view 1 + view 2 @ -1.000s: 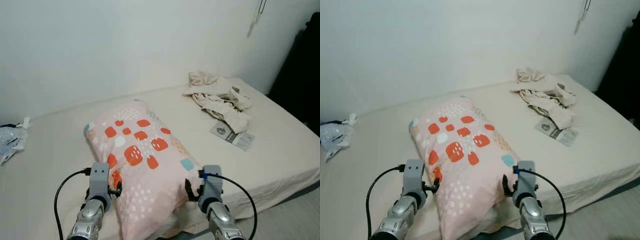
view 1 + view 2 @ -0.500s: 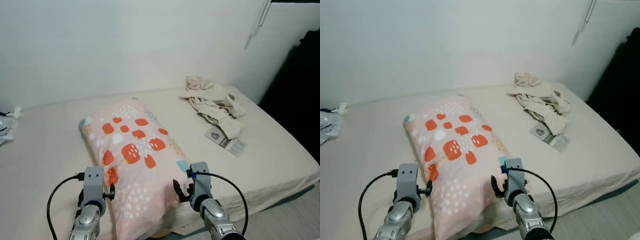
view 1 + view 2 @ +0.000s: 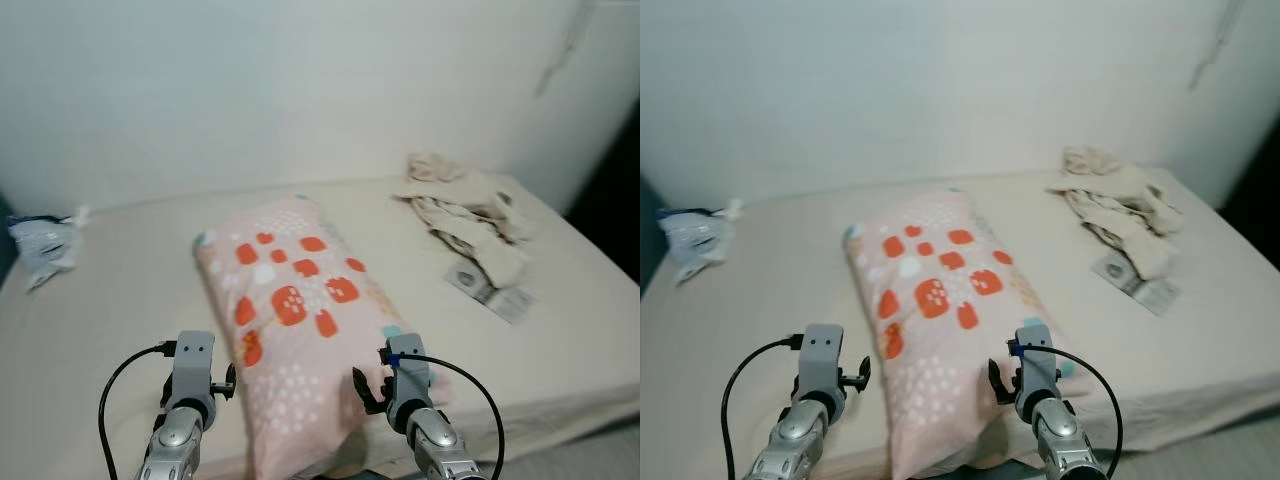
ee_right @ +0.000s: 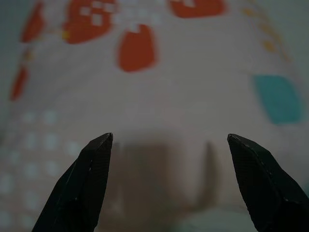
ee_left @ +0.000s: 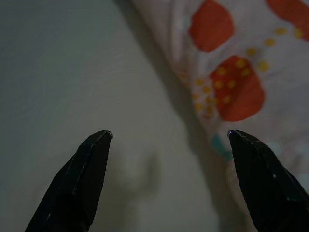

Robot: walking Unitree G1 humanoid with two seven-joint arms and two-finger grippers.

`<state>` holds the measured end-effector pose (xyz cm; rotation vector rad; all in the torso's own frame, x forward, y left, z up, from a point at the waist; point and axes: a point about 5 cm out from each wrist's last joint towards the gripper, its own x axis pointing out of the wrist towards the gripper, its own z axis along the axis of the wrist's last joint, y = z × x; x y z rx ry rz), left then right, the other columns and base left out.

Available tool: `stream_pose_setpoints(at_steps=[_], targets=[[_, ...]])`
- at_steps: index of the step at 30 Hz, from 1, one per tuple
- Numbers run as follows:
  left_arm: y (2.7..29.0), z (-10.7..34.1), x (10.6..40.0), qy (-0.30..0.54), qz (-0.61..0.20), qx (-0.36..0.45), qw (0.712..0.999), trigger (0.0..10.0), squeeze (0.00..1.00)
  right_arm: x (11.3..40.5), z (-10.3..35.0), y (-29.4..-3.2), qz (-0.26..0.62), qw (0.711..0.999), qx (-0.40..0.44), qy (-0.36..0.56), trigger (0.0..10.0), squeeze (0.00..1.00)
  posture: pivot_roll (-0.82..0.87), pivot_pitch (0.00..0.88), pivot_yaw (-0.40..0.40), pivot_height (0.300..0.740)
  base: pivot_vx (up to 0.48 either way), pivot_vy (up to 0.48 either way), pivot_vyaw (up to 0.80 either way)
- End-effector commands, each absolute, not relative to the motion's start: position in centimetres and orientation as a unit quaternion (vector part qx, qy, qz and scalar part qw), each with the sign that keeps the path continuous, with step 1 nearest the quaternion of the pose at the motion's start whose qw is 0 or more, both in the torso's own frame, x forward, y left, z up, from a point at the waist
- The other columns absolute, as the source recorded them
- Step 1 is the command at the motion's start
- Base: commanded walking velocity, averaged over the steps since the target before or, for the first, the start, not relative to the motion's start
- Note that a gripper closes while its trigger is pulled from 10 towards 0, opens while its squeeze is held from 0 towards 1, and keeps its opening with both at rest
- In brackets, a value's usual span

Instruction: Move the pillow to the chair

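A pink patterned pillow (image 3: 300, 330) lies lengthwise on the bed (image 3: 110, 300), its near end between the left gripper (image 5: 166, 140) and right gripper (image 4: 169, 145), both wide open and empty. Soft and light, it likely needs squeezing from both sides.

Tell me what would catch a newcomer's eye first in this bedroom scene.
The pink pillow with orange patches, lying lengthwise mid-bed, stands out most. The left gripper and right gripper flank its near end, both open. A crumpled beige cloth heap sits at the bed's far right.
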<state>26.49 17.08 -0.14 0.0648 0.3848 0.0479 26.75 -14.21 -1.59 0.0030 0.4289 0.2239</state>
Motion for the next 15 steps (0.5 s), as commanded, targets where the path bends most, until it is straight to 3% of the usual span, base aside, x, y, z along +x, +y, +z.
stream_pose_setpoints(at_steps=[1,8,15], targets=[[17.10,-0.01,26.53,0.191,0.013,0.045,0.981,10.0,0.00,26.77,-1.50,-13.80,0.116,0.971,0.000,0.207,10.0,0.00,-0.01,0.053,-0.010,0.740,0.000,0.000,0.80],[17.06,0.11,26.62,0.195,0.009,0.039,0.980,10.0,0.00,27.18,-1.17,-13.76,0.111,0.973,0.006,0.201,10.0,0.00,-0.01,0.045,-0.005,0.740,0.000,0.000,0.80],[17.37,0.51,26.91,0.190,0.017,0.028,0.981,10.0,0.00,27.07,-1.28,-13.82,0.104,0.974,0.019,0.202,10.0,0.00,0.00,0.048,0.004,0.740,0.000,0.000,0.00]])
